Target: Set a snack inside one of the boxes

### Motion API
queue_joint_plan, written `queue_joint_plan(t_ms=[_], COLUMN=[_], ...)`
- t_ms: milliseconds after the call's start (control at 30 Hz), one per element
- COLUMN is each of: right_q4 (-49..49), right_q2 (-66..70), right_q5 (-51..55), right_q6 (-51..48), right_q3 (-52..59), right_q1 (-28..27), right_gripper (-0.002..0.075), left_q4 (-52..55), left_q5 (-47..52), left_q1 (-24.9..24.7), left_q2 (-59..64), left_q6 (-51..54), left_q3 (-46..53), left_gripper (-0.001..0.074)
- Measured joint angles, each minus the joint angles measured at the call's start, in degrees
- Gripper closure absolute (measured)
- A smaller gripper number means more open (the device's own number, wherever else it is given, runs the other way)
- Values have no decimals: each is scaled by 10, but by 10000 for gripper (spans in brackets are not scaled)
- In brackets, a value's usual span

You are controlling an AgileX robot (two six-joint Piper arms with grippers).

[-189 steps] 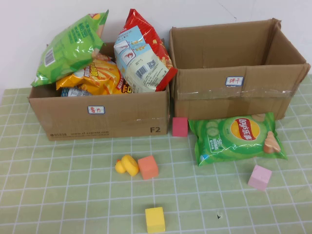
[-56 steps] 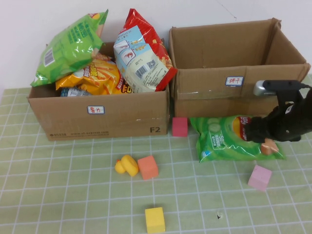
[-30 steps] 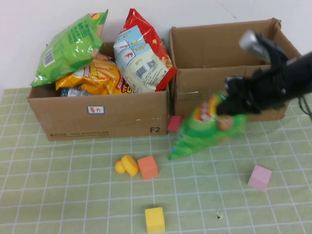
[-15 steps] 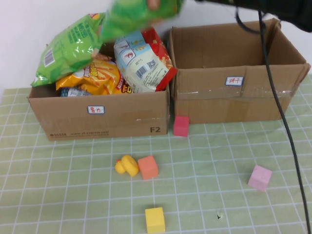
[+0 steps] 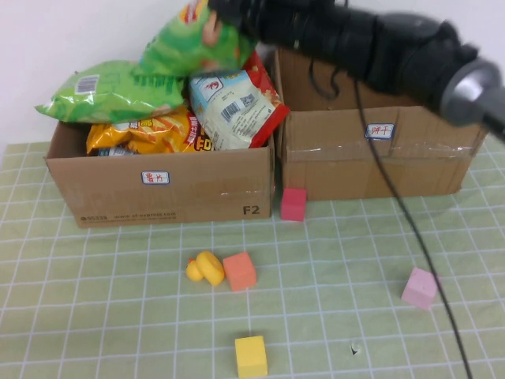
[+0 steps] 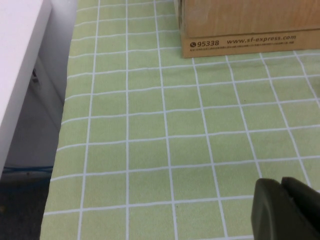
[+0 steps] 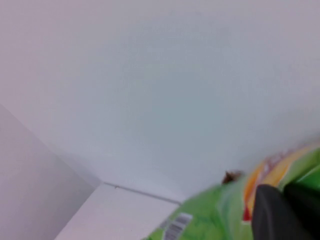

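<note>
My right gripper [image 5: 223, 13] reaches from the right across to above the left cardboard box [image 5: 158, 189]. It is shut on a green Lay's chip bag [image 5: 194, 49], which hangs over the pile of snack bags in that box. The right wrist view shows the green bag [image 7: 215, 217] against my dark fingers [image 7: 275, 215]. The right cardboard box [image 5: 379, 150] stands beside it, partly hidden by the arm. My left gripper [image 6: 286, 192] is shut and empty, low over the green checked cloth near the left box's corner [image 6: 240, 25]; it is out of the high view.
A red-pink cube [image 5: 293, 204] lies in front of the boxes. A yellow duck [image 5: 205, 268], an orange cube [image 5: 239, 271], a yellow cube [image 5: 251, 356] and a pink cube [image 5: 419, 287] lie on the cloth. The right arm's cable [image 5: 402, 213] hangs over the table. The table's edge [image 6: 57, 150] shows in the left wrist view.
The right gripper took the green Lay's bag off the cloth before the right box and carried it up and left over the left box. The other green bag now lies flatter.
</note>
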Motion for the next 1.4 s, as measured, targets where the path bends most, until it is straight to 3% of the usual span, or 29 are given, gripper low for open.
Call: queue_joint_plan(t_ms=[67, 167, 300, 400, 500, 667, 967, 1067, 1167, 1300, 1400], right_q4=[-4, -44, -137, -188, -211, -238, -366, -394, -438, -503, -569], right_q2=[19, 40, 49, 49, 37, -4, -60, -77, -109, -173, -220], right_q5=[4, 21, 38, 53, 73, 84, 203, 275, 339, 418, 463], right_q6=[42, 106, 203, 258, 284, 293, 350, 376, 407, 421, 421], right_q3=[0, 0, 0, -3, -5, -5, -9, -9, -9, -9, -9], right_q1=[0, 0, 0, 0, -4, -17, -64, -93, -128, -187, -215], right_gripper=[675, 554, 279, 137, 84, 63, 63, 106, 250, 578, 673], left_q4=[0, 0, 0, 0, 0, 0, 0, 0, 0, 0, 0], left_q5=[0, -7, -11, -13, -13, -13, -13, -13, -13, -18, -22], left_q1=[0, 0, 0, 0, 0, 0, 0, 0, 0, 0, 0], left_q2=[0, 0, 0, 0, 0, 0, 0, 0, 0, 0, 0], left_q6=[0, 0, 0, 1, 1, 1, 1, 1, 1, 1, 1], left_q3=[1, 13, 22, 23, 23, 24, 24, 24, 24, 24, 24], left_gripper=[737, 738, 738, 737, 737, 738, 737, 737, 737, 737, 737])
